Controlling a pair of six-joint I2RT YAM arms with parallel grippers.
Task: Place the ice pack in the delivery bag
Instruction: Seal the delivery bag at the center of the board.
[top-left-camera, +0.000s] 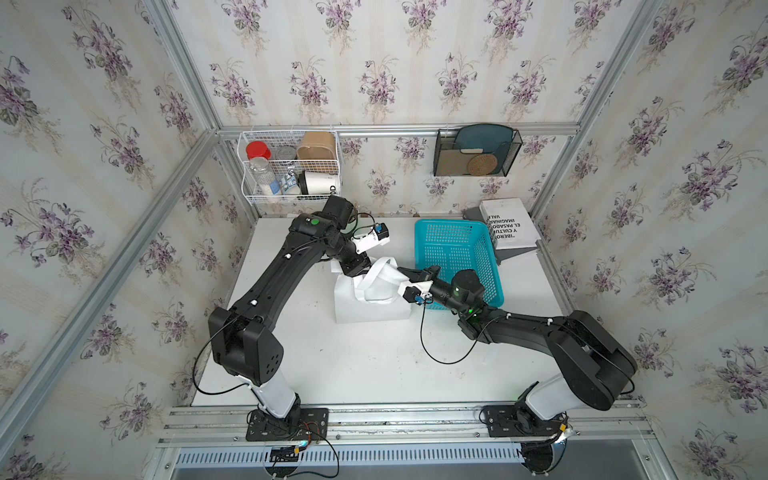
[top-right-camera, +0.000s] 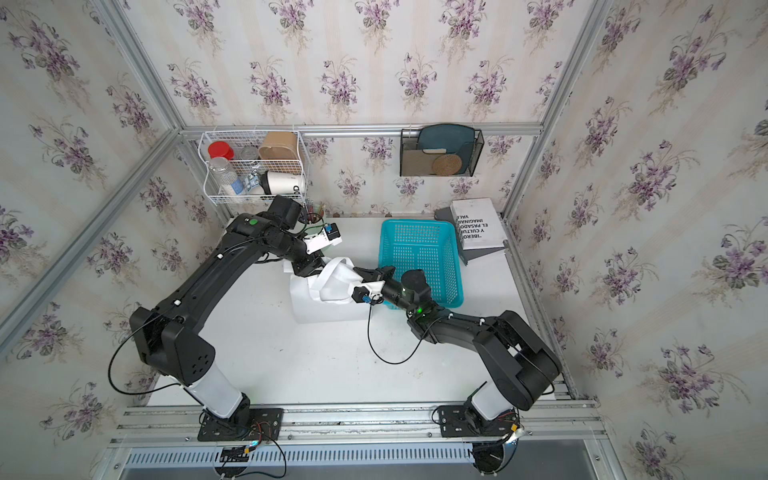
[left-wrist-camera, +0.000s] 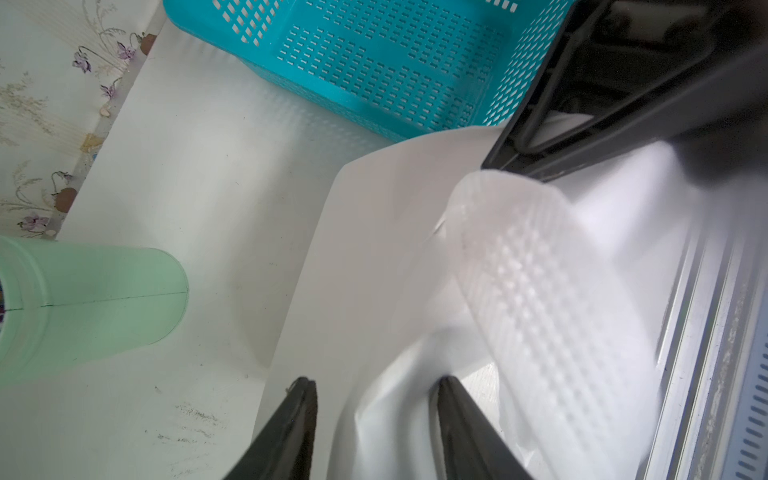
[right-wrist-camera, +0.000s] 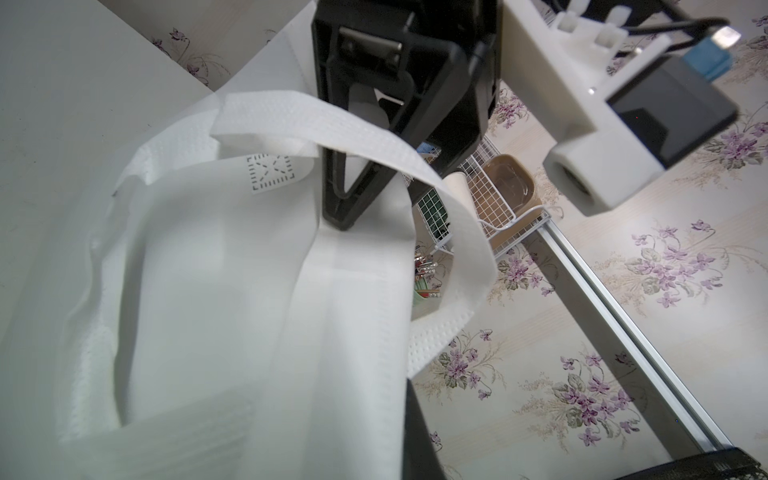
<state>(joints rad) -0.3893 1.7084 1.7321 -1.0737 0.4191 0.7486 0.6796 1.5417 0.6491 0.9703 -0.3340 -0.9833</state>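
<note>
The delivery bag (top-left-camera: 365, 305), white with loop handles, stands at the table's middle in both top views (top-right-camera: 324, 309). My left gripper (top-left-camera: 359, 274) is at its far left rim. In the left wrist view its jaws (left-wrist-camera: 374, 384) stand apart, with the bag's wall between the fingers and a strap handle (left-wrist-camera: 552, 291) beside them. My right gripper (top-left-camera: 405, 272) is at the bag's right rim. In the right wrist view it (right-wrist-camera: 405, 388) is shut on the bag's fabric, which hides one finger. The ice pack is out of view.
A turquoise perforated basket (top-left-camera: 457, 257) sits right of the bag, under my right wrist. A green cup (left-wrist-camera: 91, 307) stands near the back wall by my left gripper. A book on a stand (top-left-camera: 509, 226) is at the back right. A wire rack (top-left-camera: 291, 166) hangs on the wall.
</note>
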